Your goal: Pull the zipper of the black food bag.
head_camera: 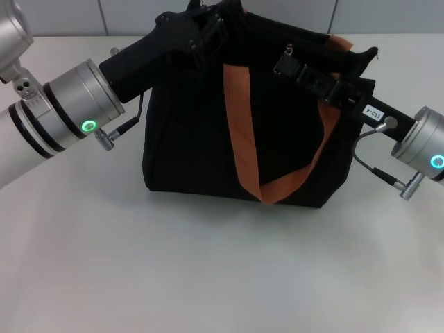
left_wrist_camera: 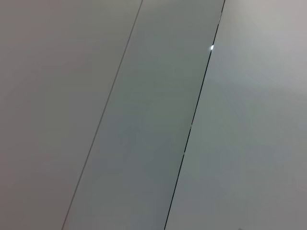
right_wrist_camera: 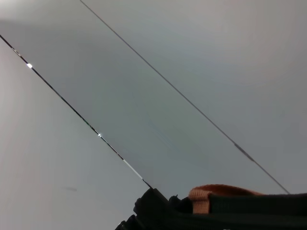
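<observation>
I have the left gripper (head_camera: 208, 28) bracing the black food bag (head_camera: 187, 139) at its top corner and the right gripper (head_camera: 295, 64) at the zipper (head_camera: 288, 50) on the top edge beside it, so a pull should not drag the bag; I cannot tell either claw's state.

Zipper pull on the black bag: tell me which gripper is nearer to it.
Right. The right gripper is at the bag's top edge beside the silver zipper pull; the left gripper is at the top's opposite end.
</observation>
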